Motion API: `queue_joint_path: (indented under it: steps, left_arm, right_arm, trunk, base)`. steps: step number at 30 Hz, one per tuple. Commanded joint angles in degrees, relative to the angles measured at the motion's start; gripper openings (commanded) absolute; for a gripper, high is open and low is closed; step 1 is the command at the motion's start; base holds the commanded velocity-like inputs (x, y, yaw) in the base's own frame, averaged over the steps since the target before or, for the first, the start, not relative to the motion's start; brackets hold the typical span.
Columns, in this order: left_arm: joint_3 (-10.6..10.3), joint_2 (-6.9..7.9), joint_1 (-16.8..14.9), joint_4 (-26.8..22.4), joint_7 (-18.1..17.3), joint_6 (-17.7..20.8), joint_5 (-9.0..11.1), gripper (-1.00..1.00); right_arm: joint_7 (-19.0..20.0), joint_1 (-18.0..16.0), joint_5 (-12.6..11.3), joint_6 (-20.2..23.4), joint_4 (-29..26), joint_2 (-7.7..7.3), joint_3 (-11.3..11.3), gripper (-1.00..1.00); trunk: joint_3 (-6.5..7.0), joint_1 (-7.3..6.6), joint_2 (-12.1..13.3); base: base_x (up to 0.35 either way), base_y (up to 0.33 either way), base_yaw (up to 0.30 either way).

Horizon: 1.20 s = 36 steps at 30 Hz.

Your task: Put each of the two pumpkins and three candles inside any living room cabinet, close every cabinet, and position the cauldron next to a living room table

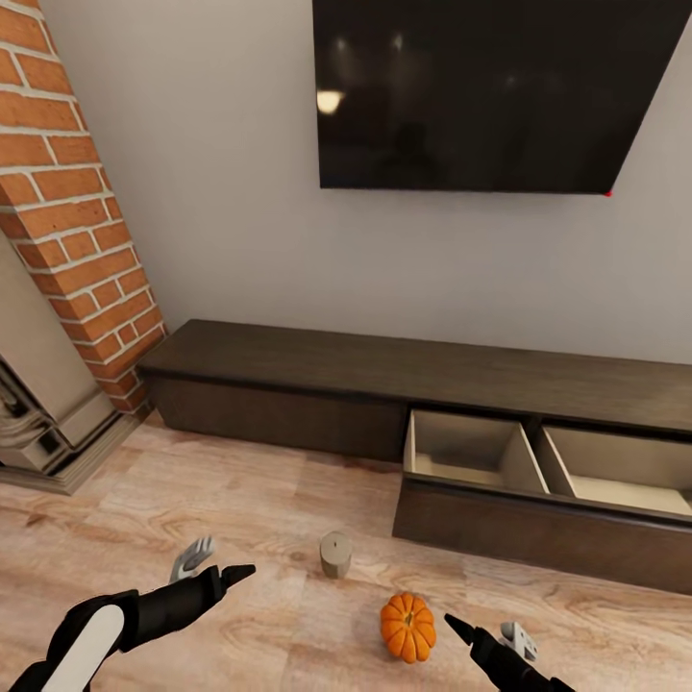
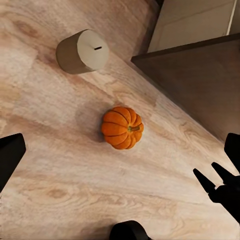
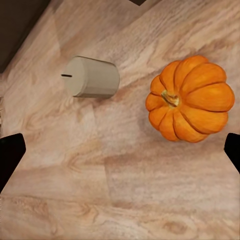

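Wood flooring before your cabinet (image 1: 288, 370) holds one candle (image 1: 335, 555) and a pumpkin (image 1: 407, 626) just in front of its pulled-out drawer (image 1: 538, 524), ready for loading. Your left gripper (image 1: 213, 563) and right gripper (image 1: 485, 632) both hang spread, empty.

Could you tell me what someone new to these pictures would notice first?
The bright orange pumpkin on the wooden floor stands out most, just ahead of the right pincer, with a pale candle standing apart beside it. Behind them the long dark cabinet has its right drawer pulled out, showing bare beige compartments, below a large black TV on the wall.
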Motion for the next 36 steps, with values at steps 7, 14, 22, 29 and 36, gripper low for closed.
queue_joint_path:
  steps: [7, 14, 22, 29, 36]
  left_arm:
    - [0.0, 0.08, 0.0, 2.5, -0.4, 0.1, -0.4, 1.00]
    - [-0.1, 0.03, 0.0, 2.7, -0.4, 0.1, -0.4, 1.00]
    - [-0.1, 0.03, 0.0, 2.6, -0.4, 0.1, -0.4, 1.00]
    - [-0.1, 0.06, 0.0, 2.6, -0.4, 0.1, -0.4, 1.00]
    - [-0.1, 0.11, 0.1, 2.7, -0.4, 0.1, -0.4, 1.00]
  right_arm:
    - [0.7, 0.0, -0.6, 0.2, 0.0, 0.07, 0.3, 1.00]
    - [0.7, 0.0, -0.5, 0.2, 0.0, 0.09, 0.3, 1.00]
    - [0.6, 0.0, -0.5, 0.1, 0.0, 0.15, 0.3, 1.00]
    - [0.6, 0.0, -0.5, 0.1, 0.0, 0.16, 0.3, 1.00]
    - [0.6, 0.0, -0.5, 0.1, 0.0, 0.16, 0.3, 1.00]
  trunk:
    - [-1.31, 1.53, -2.8]
    - [-2.56, 3.07, -5.6]
    - [-4.00, 4.83, -8.9]
    - [-5.26, 6.36, -11.7]
    - [-6.51, 7.90, -14.5]
  base:
    - [0.000, 0.000, 0.000]
    - [0.000, 0.000, 0.000]
    - [0.000, 0.000, 0.000]
    - [0.000, 0.000, 0.000]
    - [0.000, 0.000, 0.000]
